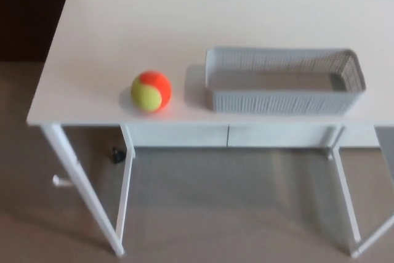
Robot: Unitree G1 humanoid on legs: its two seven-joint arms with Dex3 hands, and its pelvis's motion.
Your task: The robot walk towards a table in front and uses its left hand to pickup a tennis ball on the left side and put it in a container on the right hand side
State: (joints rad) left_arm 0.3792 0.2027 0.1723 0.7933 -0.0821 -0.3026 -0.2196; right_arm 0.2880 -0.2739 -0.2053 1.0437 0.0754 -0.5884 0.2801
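From my head view I look down on a white table (111, 41) that fills the upper part of the picture. Neither of the 2 hands shows in this view, so I cannot say whether they are open or closed.

The tennis ball (151, 91), in 2 colours, orange and yellow-green, sits on the tabletop at the left, close to the near edge. Just to its right, apart from it and not touching, stands the grey container (283, 101), a long shallow basket with mesh walls, lying lengthwise along the near edge. I see nothing inside it.

Below the tabletop a white table leg (80, 195) slants down at the left onto the brown floor (234, 214). A small black object (116, 155) lies on the floor under the table's left side; it is too small for me to identify. A white cabinet front (178, 135) shows behind, just under the table edge.
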